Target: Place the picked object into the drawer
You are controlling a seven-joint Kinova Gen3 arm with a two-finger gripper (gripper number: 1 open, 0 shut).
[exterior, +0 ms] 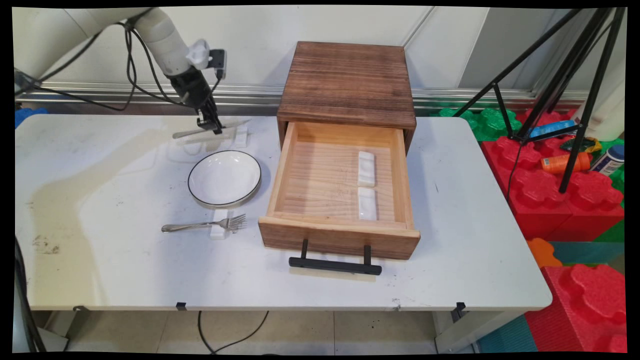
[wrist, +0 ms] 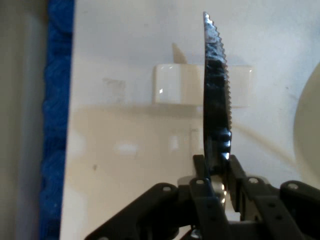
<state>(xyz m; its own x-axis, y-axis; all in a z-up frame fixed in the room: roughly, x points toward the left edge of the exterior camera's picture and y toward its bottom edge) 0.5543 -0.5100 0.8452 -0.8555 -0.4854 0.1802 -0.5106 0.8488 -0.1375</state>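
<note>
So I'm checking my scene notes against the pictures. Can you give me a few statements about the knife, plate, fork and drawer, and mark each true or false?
1. The gripper is shut on the knife. True.
2. The fork lies inside the drawer. False: it lies on the table, its neck across a small white rest, in front of the plate.
3. The drawer is pulled open, with two white rests in it. True.
4. The plate holds food. False: it is empty.
5. The knife has a serrated edge. True, as the hand view shows.
</note>
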